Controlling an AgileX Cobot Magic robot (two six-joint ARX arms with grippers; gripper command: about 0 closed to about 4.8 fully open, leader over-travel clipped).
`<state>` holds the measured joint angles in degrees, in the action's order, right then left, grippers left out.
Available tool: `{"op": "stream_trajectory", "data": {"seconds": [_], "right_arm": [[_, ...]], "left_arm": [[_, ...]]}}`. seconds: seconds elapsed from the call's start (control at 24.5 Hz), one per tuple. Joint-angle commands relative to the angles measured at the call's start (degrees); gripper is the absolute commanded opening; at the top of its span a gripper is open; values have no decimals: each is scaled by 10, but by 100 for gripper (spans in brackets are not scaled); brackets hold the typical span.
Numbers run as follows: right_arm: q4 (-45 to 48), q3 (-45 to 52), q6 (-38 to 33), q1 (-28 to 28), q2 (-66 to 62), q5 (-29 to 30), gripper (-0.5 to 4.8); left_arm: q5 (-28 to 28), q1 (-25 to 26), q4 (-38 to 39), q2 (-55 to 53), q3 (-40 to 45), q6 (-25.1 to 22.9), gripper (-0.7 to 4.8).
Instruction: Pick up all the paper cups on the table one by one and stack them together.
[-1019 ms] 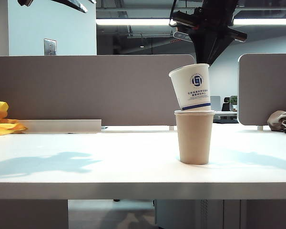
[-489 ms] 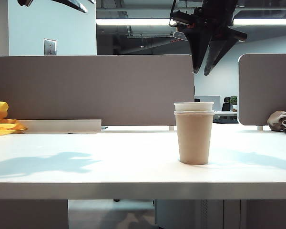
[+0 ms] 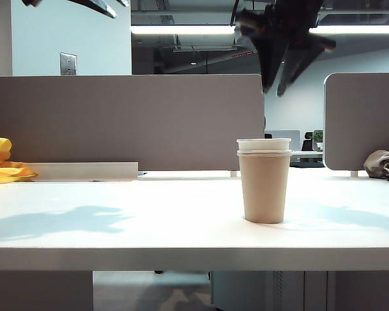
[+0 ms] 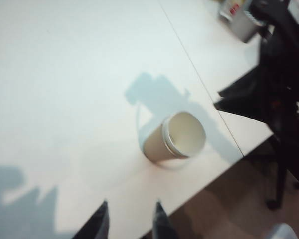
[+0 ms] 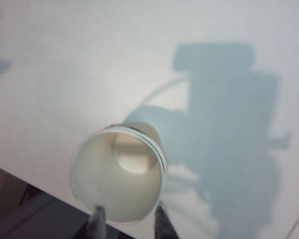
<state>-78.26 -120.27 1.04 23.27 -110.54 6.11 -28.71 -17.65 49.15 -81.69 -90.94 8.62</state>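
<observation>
Since a second ago the white cup with the blue logo has dropped out of the right gripper (image 3: 277, 87) and now sits nested inside the tan cup (image 3: 264, 188), only its white rim (image 3: 264, 144) showing above the brown rim. That gripper has let go and hangs above the stack, right of centre, its two dark fingers (image 3: 269, 68) spread apart and holding nothing; it looks motion-blurred in the exterior view. From its own wrist camera the fingertips (image 5: 162, 221) frame the open mouth of the stacked cups (image 5: 118, 179), apart from the rim.

Standing upright on the white table (image 3: 117, 220), the stack is right of the middle and fairly near the front edge.

High at the far left, the left gripper (image 4: 129, 221) is barely inside the exterior view; its wrist camera shows the jaws parted and empty, well apart from the cups (image 4: 174, 142).

A yellow cloth (image 3: 3, 162) lies at the far left against the grey divider panel (image 3: 129, 120)
</observation>
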Motion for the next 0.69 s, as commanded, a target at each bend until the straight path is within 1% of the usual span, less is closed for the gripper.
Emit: {"op": "stream_trajectory", "data": {"seconds": [0.04, 0.12, 0.2, 0.24, 0.33, 0.41, 0.49, 0.53, 0.57, 0.69], "right_arm": [[57, -4, -9, 0, 44, 14, 132], [95, -4, -10, 0, 78, 21, 132], [117, -4, -11, 0, 101, 31, 132], [126, -4, -11, 0, 111, 31, 132], [138, -3, -11, 0, 132, 32, 132], [144, -3, -13, 0, 150, 37, 132], [156, -3, -15, 0, 179, 75, 131], [160, -3, -15, 0, 187, 82, 131], [167, -3, -14, 0, 202, 82, 131], [180, -3, -14, 0, 228, 82, 131]], "left_arm": [[5, 0, -64, 38, -3, 0, 116], [8, 0, -97, 69, -3, -2, 116], [31, 0, -110, 89, -3, -7, 116], [52, 0, -115, 99, -3, -13, 116], [80, 0, -120, 113, -3, -23, 116], [94, 0, -125, 130, -3, -26, 116], [97, 0, -125, 154, -3, -26, 116], [97, 0, -125, 161, -3, -26, 116], [97, 0, -125, 174, -2, -27, 116], [130, 0, -127, 199, -2, -33, 116]]}}
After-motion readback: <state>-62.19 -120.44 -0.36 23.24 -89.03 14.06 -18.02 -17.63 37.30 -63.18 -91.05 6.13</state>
